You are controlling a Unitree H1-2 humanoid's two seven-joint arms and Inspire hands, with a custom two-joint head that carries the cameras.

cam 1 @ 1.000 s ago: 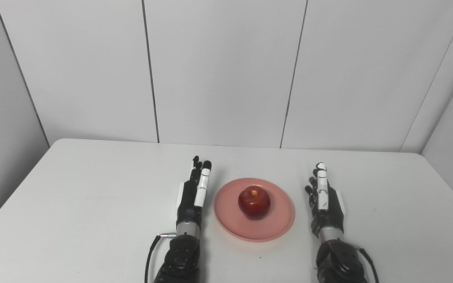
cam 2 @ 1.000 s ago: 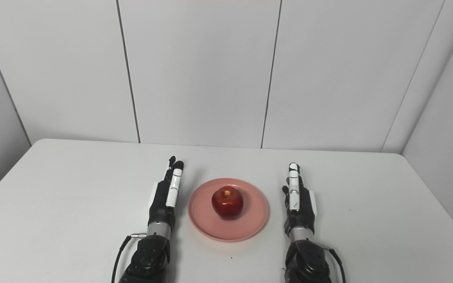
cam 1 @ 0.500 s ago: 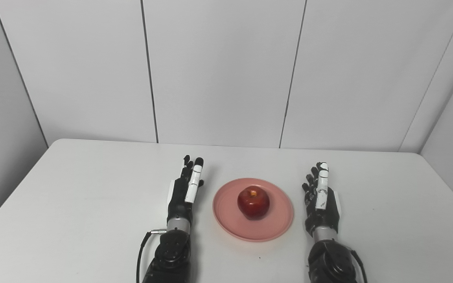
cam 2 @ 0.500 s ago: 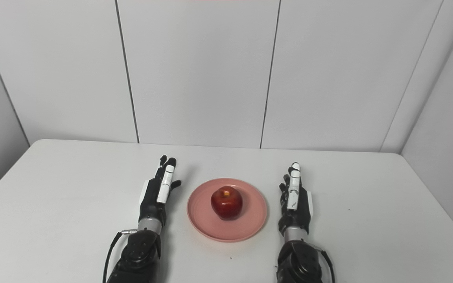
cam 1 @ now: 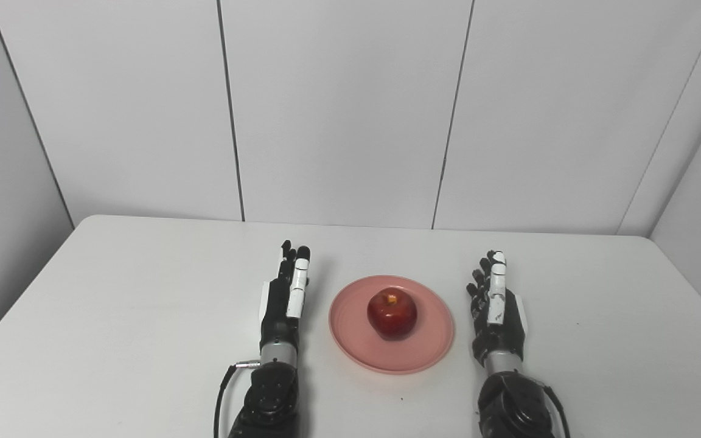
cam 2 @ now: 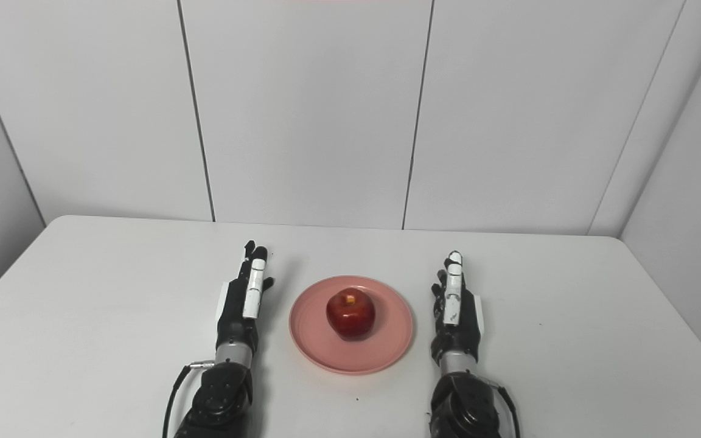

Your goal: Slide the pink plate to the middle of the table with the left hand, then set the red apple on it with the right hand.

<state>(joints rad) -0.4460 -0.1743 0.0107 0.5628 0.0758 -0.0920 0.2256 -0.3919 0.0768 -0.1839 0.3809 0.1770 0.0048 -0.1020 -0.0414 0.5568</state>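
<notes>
A pink plate (cam 1: 429,337) lies near the middle of the white table, toward the front. The red apple (cam 1: 392,313) sits upright on it, stem dimple up. My left hand (cam 1: 283,298) stands on edge just left of the plate, fingers straight and pointing away, open and holding nothing. To the right of the plate my right hand (cam 1: 495,307) is held the same way, open and empty. Neither hand touches the plate or the apple.
The white table (cam 1: 113,316) has rounded back corners and meets grey wall panels behind. A thin cable (cam 1: 223,389) loops at my left wrist. A few tiny dark specks lie near the table's front.
My left hand has shifted a little to the left, away from the plate. The right hand has edged slightly left too. Plate and apple stay put.
</notes>
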